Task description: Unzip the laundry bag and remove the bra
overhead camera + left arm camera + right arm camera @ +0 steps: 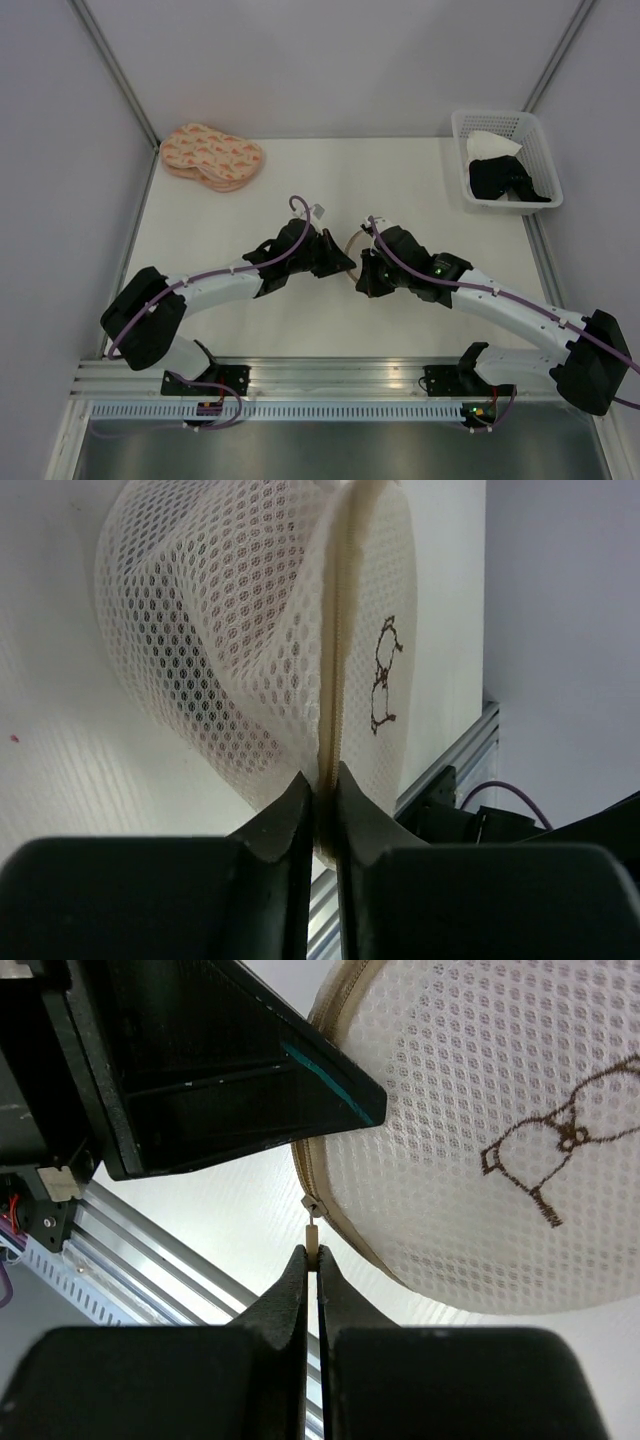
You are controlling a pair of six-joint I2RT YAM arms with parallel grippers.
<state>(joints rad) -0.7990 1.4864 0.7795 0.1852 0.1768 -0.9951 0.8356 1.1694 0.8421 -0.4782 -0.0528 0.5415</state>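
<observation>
The laundry bag (230, 630) fills the upper centre of the left wrist view, the left gripper (322, 788) pinching its zipper seam (335, 680) and the right gripper (314, 1260) pinching the zipper pull (312, 1232); the thin tab may slip free if tugged askew.

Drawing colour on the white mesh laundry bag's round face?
Dark brown line drawing, clearest in the right wrist view.

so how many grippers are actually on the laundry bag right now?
2. The left gripper pinches the laundry bag at its zipper seam; the right gripper pinches the zipper pull.
</observation>
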